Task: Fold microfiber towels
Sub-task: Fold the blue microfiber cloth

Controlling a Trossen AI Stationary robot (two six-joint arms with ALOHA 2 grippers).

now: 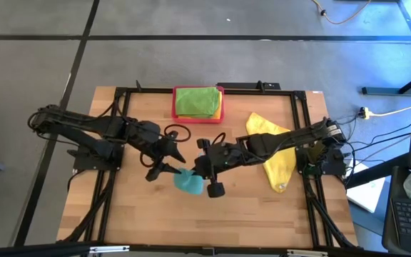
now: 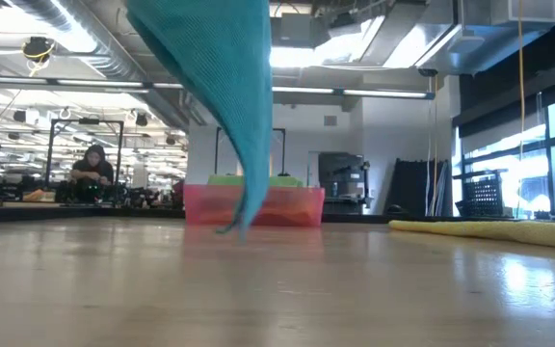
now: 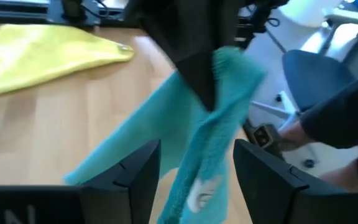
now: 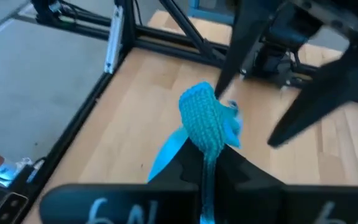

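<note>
A teal microfiber towel (image 1: 188, 183) hangs bunched from my right gripper (image 1: 201, 170), which is shut on it above the middle of the table. In the low view the teal towel (image 2: 222, 87) tapers down to a tip at the table top. My left gripper (image 3: 196, 149) stands open just left of it, one finger on each side of the hanging cloth (image 3: 213, 124); I cannot tell whether they touch it. A yellow towel (image 1: 275, 153) lies flat on the table's right side under my right arm. Green towels (image 1: 197, 101) lie folded in the pink tray (image 1: 222, 114). My right gripper pinches a bunched part of the teal towel (image 4: 202, 127) between its two shut fingers, several layers gathered together. The fingers slant downward from the table's right side. The cloth hangs slack below them, its lower tip (image 2: 231, 227) at the table top; whether it touches I cannot tell.
The pink tray stands at the far edge, centre. A black cable loop (image 1: 178, 133) lies near it. Black frame rails (image 1: 109, 193) run along the table's left and right sides. Bare wood shows at the near edge (image 1: 212, 221). A person (image 2: 92, 166) sits far off in the room.
</note>
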